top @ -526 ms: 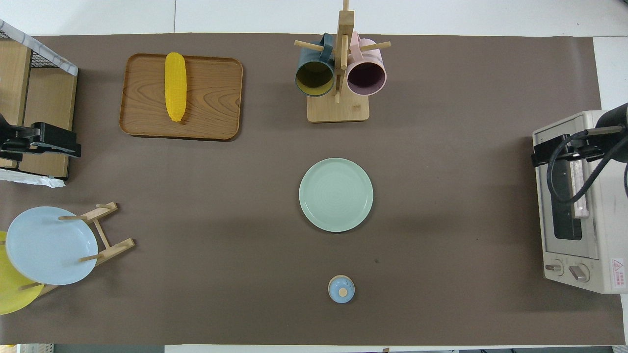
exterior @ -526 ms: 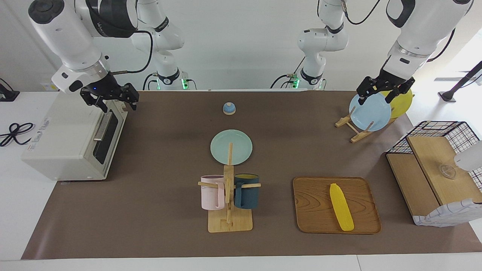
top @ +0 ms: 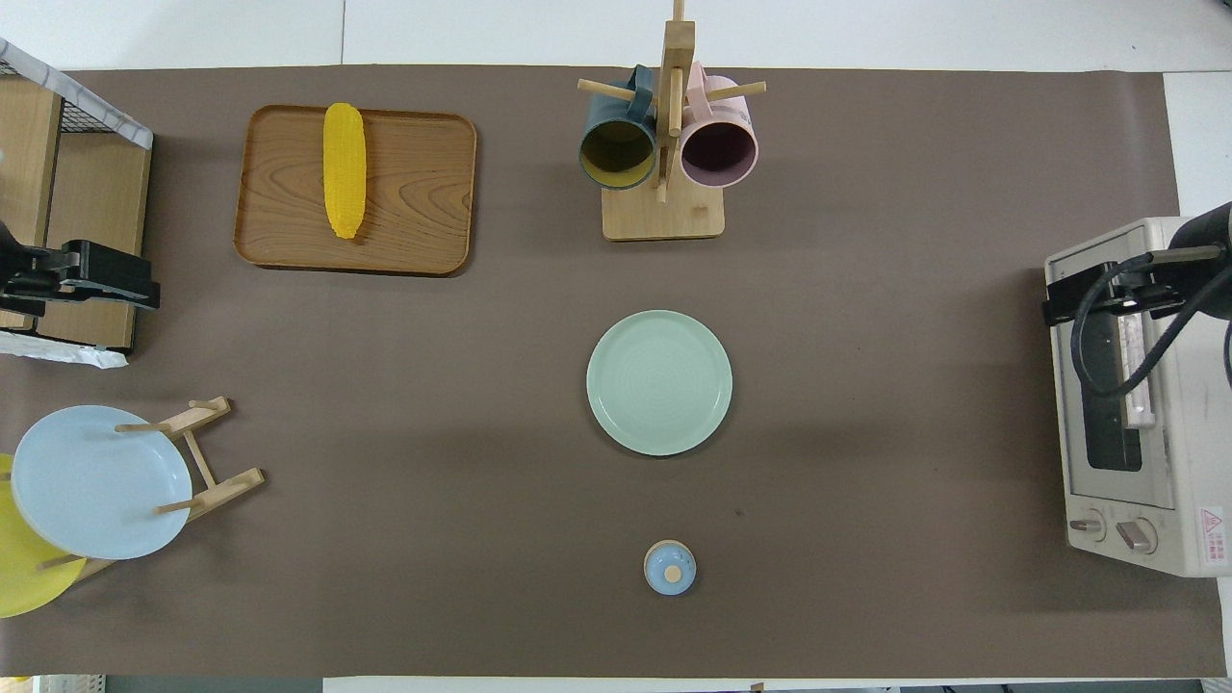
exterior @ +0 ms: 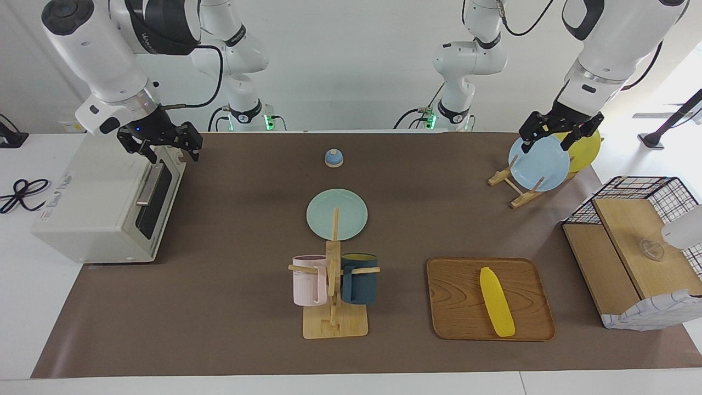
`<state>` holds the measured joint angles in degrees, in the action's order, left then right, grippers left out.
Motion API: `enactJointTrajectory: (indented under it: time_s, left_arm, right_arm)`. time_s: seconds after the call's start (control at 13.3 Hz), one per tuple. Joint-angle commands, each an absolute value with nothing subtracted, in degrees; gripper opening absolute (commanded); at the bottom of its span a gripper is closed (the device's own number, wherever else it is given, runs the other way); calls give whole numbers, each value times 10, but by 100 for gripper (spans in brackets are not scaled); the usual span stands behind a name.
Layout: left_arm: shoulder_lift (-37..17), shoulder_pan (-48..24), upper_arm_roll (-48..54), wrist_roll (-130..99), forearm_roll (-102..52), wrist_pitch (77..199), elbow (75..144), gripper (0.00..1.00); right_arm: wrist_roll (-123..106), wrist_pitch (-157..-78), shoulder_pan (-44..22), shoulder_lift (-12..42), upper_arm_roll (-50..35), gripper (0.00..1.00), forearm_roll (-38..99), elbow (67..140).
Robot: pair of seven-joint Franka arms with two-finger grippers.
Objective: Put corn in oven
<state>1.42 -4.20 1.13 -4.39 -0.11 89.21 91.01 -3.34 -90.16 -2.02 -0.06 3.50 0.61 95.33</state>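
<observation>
The yellow corn (exterior: 497,302) lies on a wooden tray (exterior: 455,307) toward the left arm's end of the table; it also shows in the overhead view (top: 345,168). The cream-white oven (exterior: 93,208) stands at the right arm's end with its dark glass door shut. My right gripper (exterior: 171,154) hangs open and empty over the oven's top front edge, above the door handle. My left gripper (exterior: 548,141) hangs open and empty high up near the basket box, between the plate rack and the corn's tray.
A mug tree (exterior: 333,291) with a pink and a dark blue mug stands mid-table, with a green plate (exterior: 351,211) nearer the robots. A small blue knob-topped lid (exterior: 333,158), a plate rack (exterior: 515,189) and a wire-and-wood basket box (exterior: 636,258) are also on the table.
</observation>
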Motion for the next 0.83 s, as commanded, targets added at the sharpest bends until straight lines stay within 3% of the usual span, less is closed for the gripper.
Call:
enactJointTrajectory:
  time_s: [0.0, 0.08, 0.23, 0.38, 0.53, 0.75]
  left_arm:
    - [12, -40, 14, -42, 7, 903, 909, 100]
    - [13, -40, 14, -43, 7, 907, 912, 100]
    - [13, -43, 14, -46, 4, 937, 927, 100]
    - [-23, -45, 14, -44, -9, 972, 922, 100]
    - [-101, -47, 15, -41, -8, 1004, 896, 100]
    - [-256, -54, 15, -21, -9, 1033, 775, 100]
  right_arm:
    - [-68, -955, -11, -16, 35, 45, 14, 1000]
    - [-82, -973, -4, -31, 38, 0, 14, 1032]
    - [-89, -1015, 31, -53, 38, 0, 14, 1090]
    - [-98, -1053, 45, -62, 40, 0, 11, 1134]
    - [-98, -1063, 61, -59, 40, 0, -12, 1147]
    - [-98, -1067, 76, -52, 40, 0, -34, 1150]
